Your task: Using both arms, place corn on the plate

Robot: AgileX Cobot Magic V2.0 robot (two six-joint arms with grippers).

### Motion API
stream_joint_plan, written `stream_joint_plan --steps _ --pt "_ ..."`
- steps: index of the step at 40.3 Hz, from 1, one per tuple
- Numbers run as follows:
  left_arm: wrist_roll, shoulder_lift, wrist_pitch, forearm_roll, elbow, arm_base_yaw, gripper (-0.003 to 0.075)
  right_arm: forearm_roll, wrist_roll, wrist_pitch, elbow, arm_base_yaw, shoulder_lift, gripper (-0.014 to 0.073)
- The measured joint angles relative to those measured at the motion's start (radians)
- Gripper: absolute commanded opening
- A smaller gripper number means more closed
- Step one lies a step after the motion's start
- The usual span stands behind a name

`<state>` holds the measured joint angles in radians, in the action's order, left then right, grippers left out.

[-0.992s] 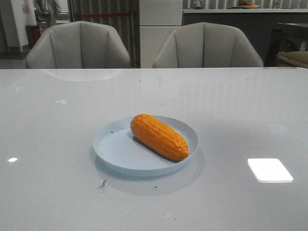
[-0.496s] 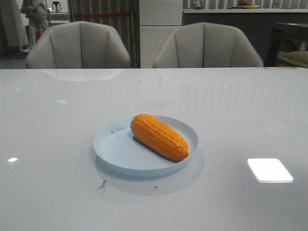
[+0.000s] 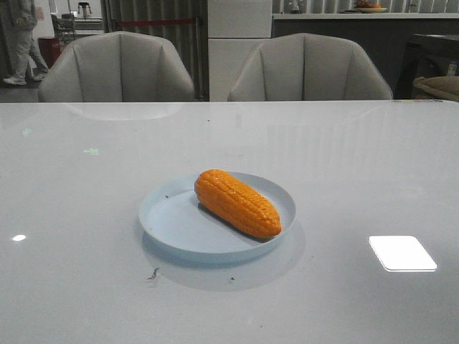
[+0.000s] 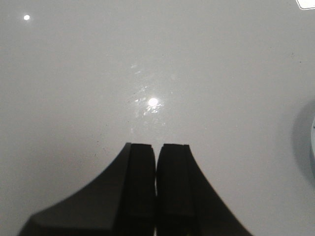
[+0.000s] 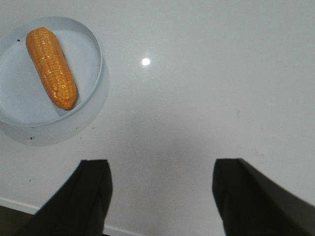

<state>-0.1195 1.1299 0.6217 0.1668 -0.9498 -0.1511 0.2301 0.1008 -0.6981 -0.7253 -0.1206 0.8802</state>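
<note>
The orange-yellow corn (image 3: 237, 202) lies on the pale-blue plate (image 3: 169, 218) in the middle of the table, its tapered end toward the front right. Both also show in the right wrist view: the corn (image 5: 51, 66) on the plate (image 5: 92, 51). My right gripper (image 5: 162, 172) is open and empty, hovering over bare table well away from the plate. My left gripper (image 4: 157, 147) is shut and empty over bare table; only the plate's edge (image 4: 312, 142) shows at the side of that view. Neither gripper shows in the front view.
The table is white and glossy with light reflections (image 3: 401, 252). Two grey chairs (image 3: 118, 68) stand behind its far edge. The table's near edge (image 5: 19, 204) shows in the right wrist view. A person walks in the far background (image 3: 18, 43).
The corn and plate have not moved. Only the person in the far background has walked to the left.
</note>
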Motion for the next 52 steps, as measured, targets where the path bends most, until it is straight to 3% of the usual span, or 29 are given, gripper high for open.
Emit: stream_joint_plan --steps 30,35,44,52 --pt "0.000 -0.014 -0.023 -0.006 0.021 0.000 0.0090 0.002 -0.002 0.000 0.000 0.000 0.000 0.0545" --pt "0.000 -0.105 -0.136 -0.049 0.107 0.000 0.0090 0.002 -0.002 0.000 0.000 0.000 0.000 0.0545" --pt "0.000 -0.425 -0.442 -0.095 0.419 0.000 0.0090 0.002 -0.002 0.000 0.000 0.000 0.000 0.0545" --pt "0.000 -0.755 -0.544 -0.121 0.664 0.000 0.0090 0.002 -0.002 0.000 0.000 0.000 0.000 0.0545"
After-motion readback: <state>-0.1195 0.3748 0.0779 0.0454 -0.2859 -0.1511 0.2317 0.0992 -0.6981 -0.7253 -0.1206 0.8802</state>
